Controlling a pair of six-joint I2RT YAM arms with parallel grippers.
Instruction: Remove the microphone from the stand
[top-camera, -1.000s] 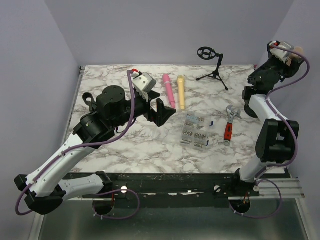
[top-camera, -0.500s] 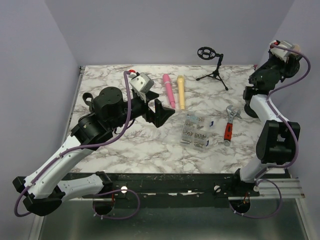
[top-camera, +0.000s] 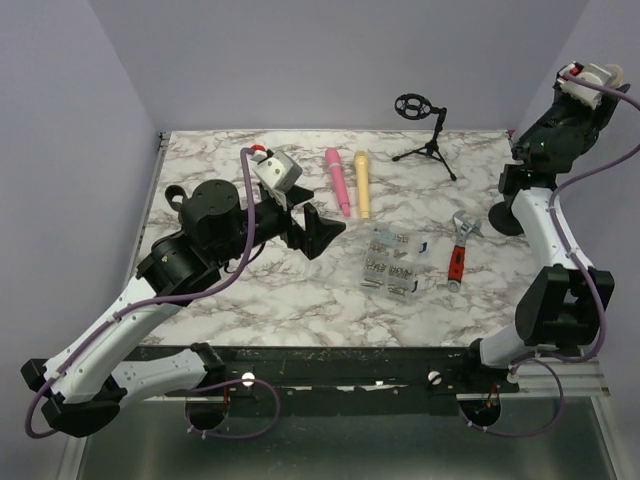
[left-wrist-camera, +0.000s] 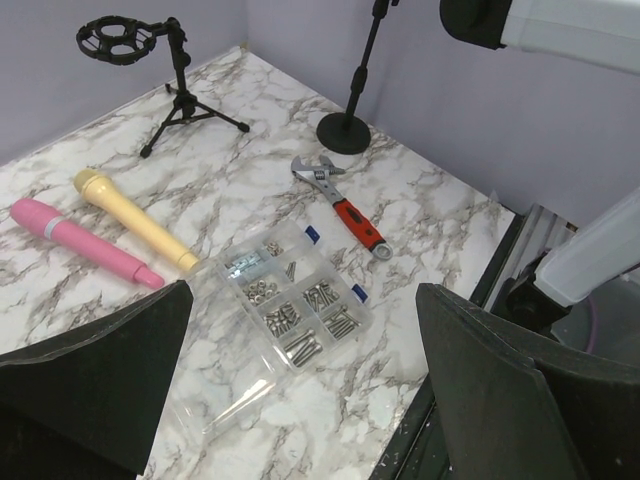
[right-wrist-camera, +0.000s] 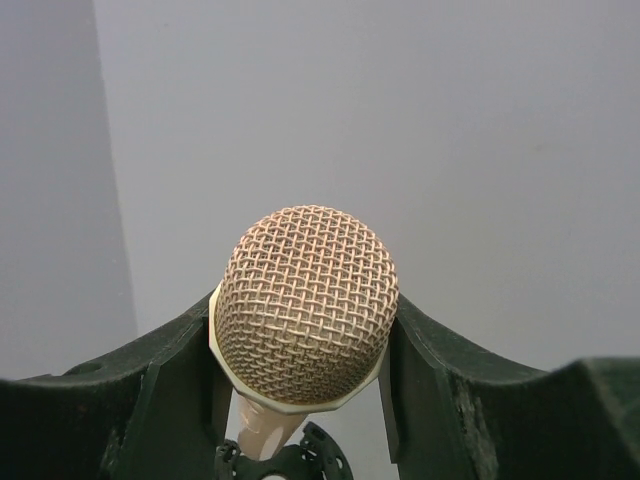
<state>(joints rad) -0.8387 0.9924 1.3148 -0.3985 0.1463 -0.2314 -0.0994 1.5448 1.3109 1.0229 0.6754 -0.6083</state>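
Observation:
A rose-gold microphone with a mesh head sits between the fingers of my right gripper, which is shut on it just below the head. Its handle points down toward the stand's black clip; I cannot tell whether they touch. In the top view the right gripper is high at the far right, above the stand's round black base. The base and pole also show in the left wrist view. My left gripper is open and empty above the table's middle.
A small tripod stand with an empty ring mount stands at the back. A pink microphone and a yellow microphone lie side by side. A clear screw box and a red-handled wrench lie mid-right.
My right gripper has risen and moved right with the microphone in it. The left arm has shifted slightly left, gripper still open.

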